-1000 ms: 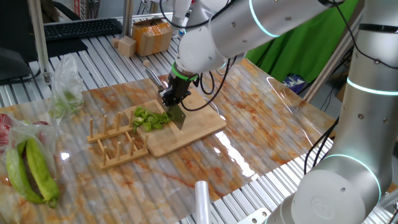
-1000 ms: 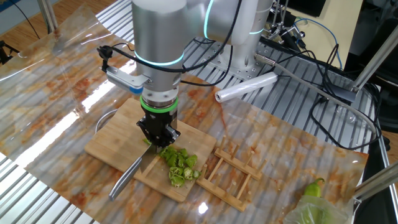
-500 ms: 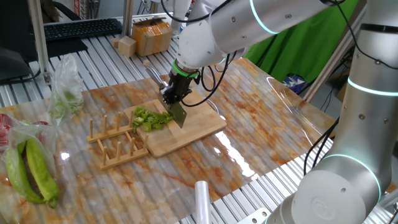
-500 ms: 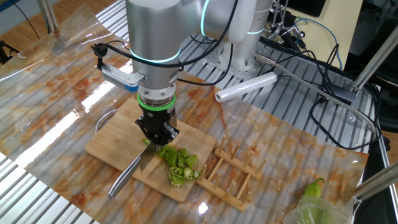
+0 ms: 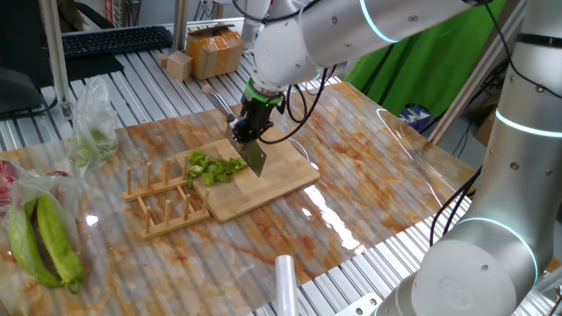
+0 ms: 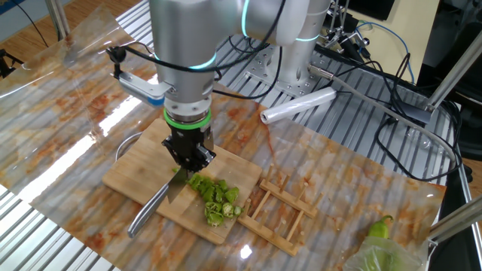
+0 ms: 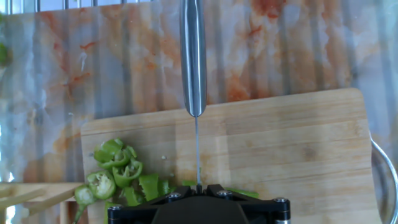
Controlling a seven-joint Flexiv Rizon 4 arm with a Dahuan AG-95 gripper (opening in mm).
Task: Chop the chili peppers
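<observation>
A knife (image 6: 154, 207) is being held by the gripper (image 6: 190, 156), fingers pinched on the blade's spine near the handle. In the hand view the blade is being seen edge-on, running from the gripper (image 7: 198, 186) up to the steel handle (image 7: 193, 56) at 12 o'clock. The knife (image 5: 252, 154) is being kept above the wooden cutting board (image 5: 285, 171). The chili peppers (image 6: 216, 197) are piled as small green slices on the board (image 6: 132, 177), at 4 o'clock from the gripper in the other fixed view. In the hand view the slices (image 7: 118, 174) are lying at 8 o'clock from the blade. A wooden rack (image 5: 162, 200) is being seen at 8 o'clock from the board. Bigger yellow-green peppers (image 5: 44, 241) are lying in a plastic bag (image 5: 92, 118) at the table edge.
</observation>
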